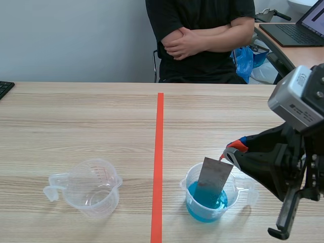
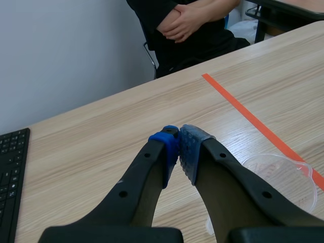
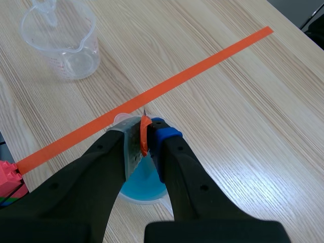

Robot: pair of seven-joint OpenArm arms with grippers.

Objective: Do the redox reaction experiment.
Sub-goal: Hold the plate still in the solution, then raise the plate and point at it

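The right pincer [image 3: 147, 139] hides most of the cup [image 3: 123, 119] beneath it.

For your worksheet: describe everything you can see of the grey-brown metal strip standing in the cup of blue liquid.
The grey-brown flat metal strip is a thin rectangular sheet with a dull, matte look. It stands tilted in the clear plastic measuring cup, on the right of the tape line. Its lower end is sunk in the blue liquid and its upper part rises above the rim. The right gripper is shut on a red clip attached to its upper edge. Apart from the clip, nothing else visibly touches it.
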